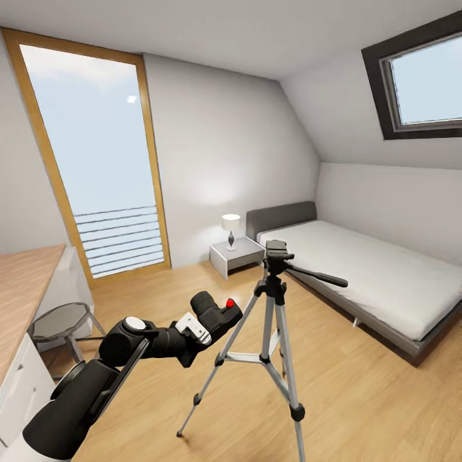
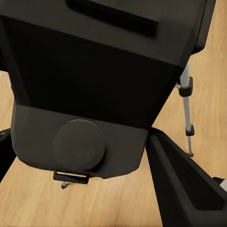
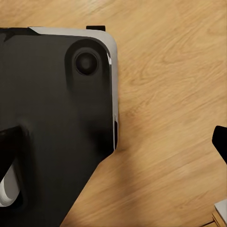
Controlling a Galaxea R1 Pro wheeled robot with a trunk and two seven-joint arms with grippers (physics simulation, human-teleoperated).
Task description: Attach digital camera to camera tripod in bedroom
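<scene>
digital camera (image 1: 216,312): held in the left gripper (image 1: 204,323), fingers closed on its body, red button facing up. position: raised above the wood floor (image 1: 359,398), just beside the camera tripod (image 1: 273,333), below and to the left of the tripod head, not touching it. tripod: upright near the bed (image 1: 372,276). left wrist view: camera (image 2: 94,80) between the fingers. right gripper: state cannot be determined.

**Matt black, brushed silver, pale wood**

The camera (image 1: 215,312) is showing matt black plastic. The tripod (image 1: 273,333) is gleaming with smooth silver metal legs and black joints. The floor (image 1: 359,398) is showing light, smooth wood grain; the bed (image 1: 378,273) is wearing soft pale cloth.
</scene>
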